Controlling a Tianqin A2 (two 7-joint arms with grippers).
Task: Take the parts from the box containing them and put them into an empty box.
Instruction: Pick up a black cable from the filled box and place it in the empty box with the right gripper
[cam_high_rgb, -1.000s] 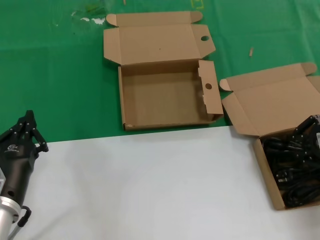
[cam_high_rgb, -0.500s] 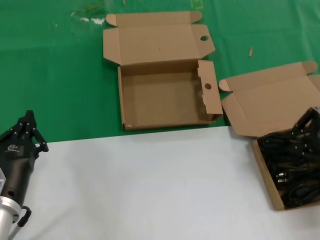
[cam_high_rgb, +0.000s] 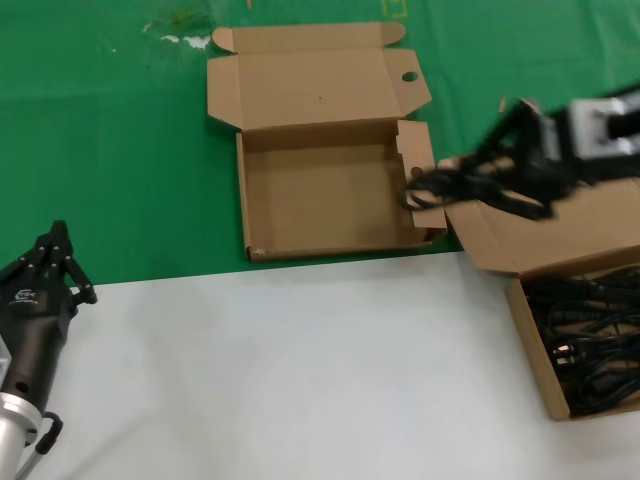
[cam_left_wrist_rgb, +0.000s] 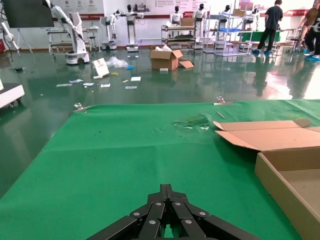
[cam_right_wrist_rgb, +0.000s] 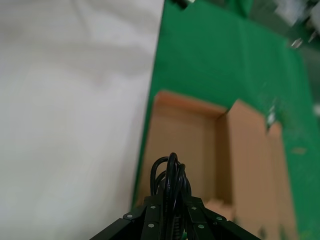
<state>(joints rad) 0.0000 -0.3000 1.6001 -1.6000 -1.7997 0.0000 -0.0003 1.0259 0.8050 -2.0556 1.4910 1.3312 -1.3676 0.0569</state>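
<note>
Now right gripper (cam_high_rgb: 500, 180) fingers pinching one cord bundle (cam_high_rgb: 450, 185); left gripper (cam_high_rgb: 55, 255) fingers together; two boxes.

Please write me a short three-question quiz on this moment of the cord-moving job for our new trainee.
1. True or false: the right gripper holds a power cord.
2. Which side flap does that cord hang over: A) the empty box, B) the box of cords?
3. Fill in: the left gripper waits near the edge of the ____ cloth.

Key: 1 true; 2 A; 3 green.
</note>
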